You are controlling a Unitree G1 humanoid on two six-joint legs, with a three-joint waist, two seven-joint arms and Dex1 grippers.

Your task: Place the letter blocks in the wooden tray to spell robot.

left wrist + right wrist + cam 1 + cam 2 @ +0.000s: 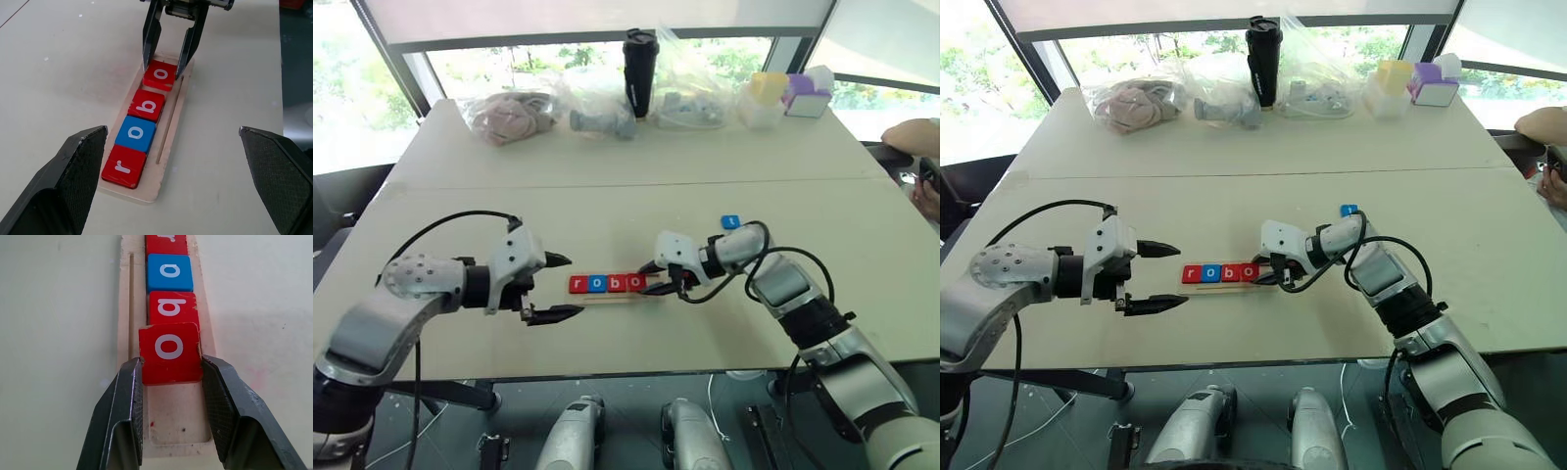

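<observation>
The left gripper [551,287] hovered just off the left end of the long, shallow light-wood tray [146,192], its two black fingers spread wide with nothing between them — a standby pose, and best left that way so it would not nudge the tray. In the tray, from left to right, sat the red square tile with a white r [124,166], the blue tile with a white o [139,132] and the red tile with a white b [147,105], lying flat and touching edge to edge. The fourth, a red tile with a white o [169,353], was clamped by its two side edges in the right gripper [171,374], with its far edge up against the b. It looked slightly raised or tilted rather than fully seated, though that was hard to be sure of.

To finish this step well, the right gripper probably needed to ease the tile down flat and square to the rim, then part its fingers only a little and draw straight back along the tray, so as not to drag the tile. One slot stayed bare at the right end. The blue tile with a white t [730,222] waited on the pale table [460,201], behind the right wrist and well apart from the tray.
</observation>
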